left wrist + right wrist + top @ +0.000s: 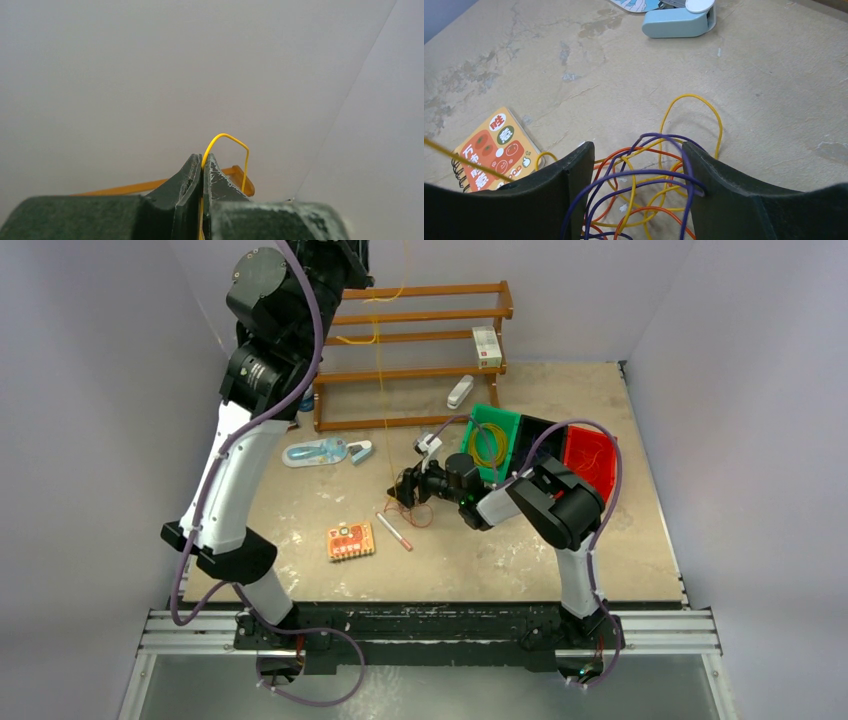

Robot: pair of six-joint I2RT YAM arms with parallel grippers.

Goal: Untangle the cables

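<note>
Left gripper (202, 162) is raised high, jaws pinched tight on a single yellow strand (227, 136). The strand arcs just above the fingertips and runs taut down toward the right gripper (639, 150). Right gripper is low over the table (774, 100), jaws spread, clamping nothing. The cable tangle (649, 195) (yellow, orange-red and dark purple-blue loops) lies between its fingers. Purple strands touch one finger, and one yellow loop spills out ahead of the tips. An orange spiral notebook (494, 150) lies just outside the other finger.
</note>
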